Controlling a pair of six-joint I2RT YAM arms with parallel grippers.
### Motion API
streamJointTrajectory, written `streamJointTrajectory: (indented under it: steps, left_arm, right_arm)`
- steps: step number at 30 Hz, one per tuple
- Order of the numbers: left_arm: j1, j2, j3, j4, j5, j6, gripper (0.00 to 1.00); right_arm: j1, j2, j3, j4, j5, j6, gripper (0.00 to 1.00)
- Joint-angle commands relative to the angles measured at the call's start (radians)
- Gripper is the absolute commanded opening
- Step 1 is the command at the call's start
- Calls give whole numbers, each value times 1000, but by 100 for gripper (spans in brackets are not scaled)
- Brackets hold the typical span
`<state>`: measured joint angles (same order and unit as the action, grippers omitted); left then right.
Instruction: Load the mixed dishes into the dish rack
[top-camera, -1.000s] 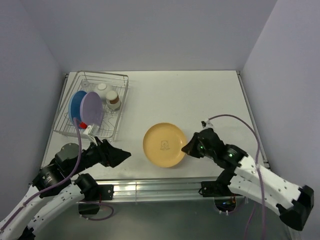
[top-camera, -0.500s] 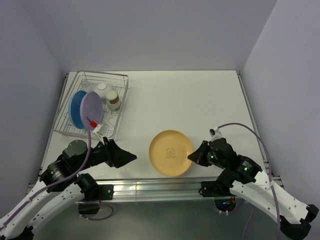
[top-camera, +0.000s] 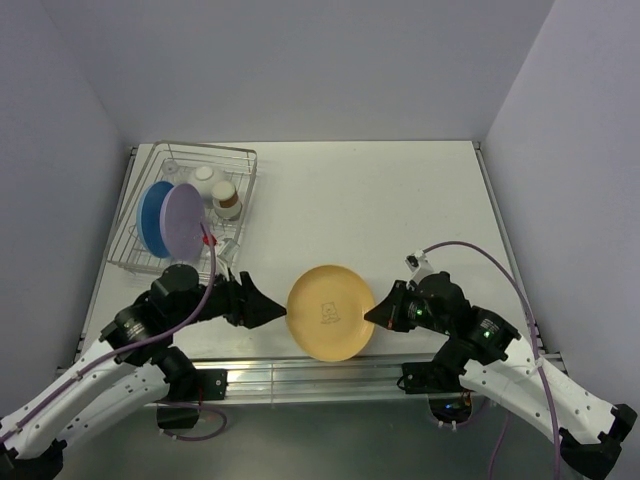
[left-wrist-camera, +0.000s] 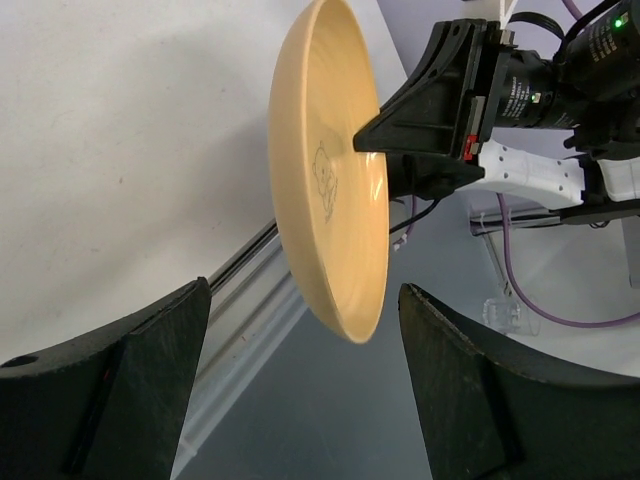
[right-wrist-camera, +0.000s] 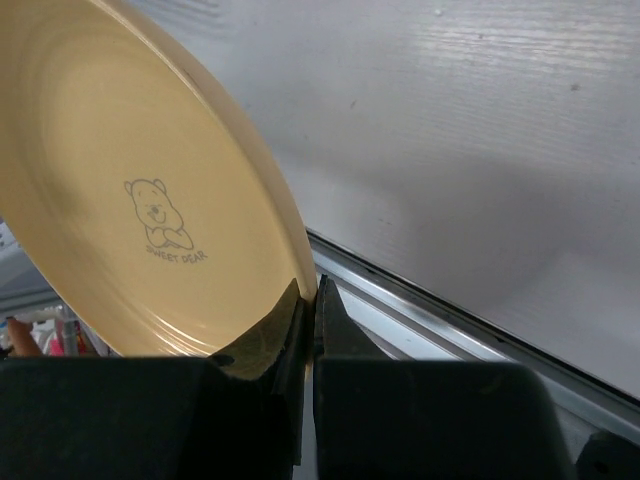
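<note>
A: How full is the dish rack (top-camera: 210, 150)?
B: Mostly loaded. The blue plate (top-camera: 153, 215) and purple plate (top-camera: 184, 220) stand on edge in its left side, with the white bowl (top-camera: 204, 178) and cup (top-camera: 226, 200) beside them towards the back. I can't make out the glass

A: So what's left?
B: The yellow plate (top-camera: 331, 312), I'd judge. It hangs tilted up over the counter's (top-camera: 400, 200) front edge, well apart from the rack

A: And the arms?
B: The right tool (top-camera: 372, 315) is clamped on the plate's right rim, arm bent low. The left tool (top-camera: 272, 306) reaches in opposite, jaws spread wide around the left rim, not touching it
</note>
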<state>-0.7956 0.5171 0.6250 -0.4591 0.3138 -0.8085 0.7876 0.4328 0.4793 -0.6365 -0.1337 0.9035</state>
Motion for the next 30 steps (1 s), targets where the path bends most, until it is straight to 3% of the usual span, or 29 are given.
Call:
streamJointTrajectory:
  steps: [1, 12, 14, 15, 16, 17, 18, 19, 20, 21, 22, 30]
  left_arm:
    - [-2, 41, -27, 137, 71, -1, 81]
    - [-13, 139, -74, 338, 152, -57, 75]
    - [-14, 141, -87, 375, 175, -72, 48]
    - [-16, 141, -90, 382, 180, -77, 28]
    - [-16, 141, -90, 382, 179, -80, 0]
    - [-16, 138, -88, 376, 179, -77, 0]
    - [-16, 132, -84, 363, 163, -69, 0]
    - [-17, 124, -64, 335, 141, -58, 0]
    - [-17, 101, -51, 267, 108, -31, 0]
    - [-16, 86, -38, 228, 40, -14, 0]
    - [-16, 55, -3, 186, -2, 20, 0]
    - [-16, -19, 198, -166, -362, 163, 0]
  right_arm:
    - [5, -14, 4, 119, -76, 12, 0]
    - [5, -12, 5, 184, -138, 44, 0]
    - [4, -16, 2, 190, -136, 49, 0]
    - [5, -16, 2, 190, -133, 49, 0]
    - [6, -20, 2, 186, -129, 45, 0]
    - [4, -20, 5, 176, -119, 46, 9]
    - [5, -28, 8, 164, -91, 46, 24]
    - [6, -31, 15, 129, -72, 44, 51]
    - [4, -40, 18, 107, -54, 43, 63]
    - [4, -43, 27, 91, -20, 43, 88]
    - [5, -49, 30, 62, -8, 44, 97]
    - [6, -91, -2, 8, 26, 67, 100]
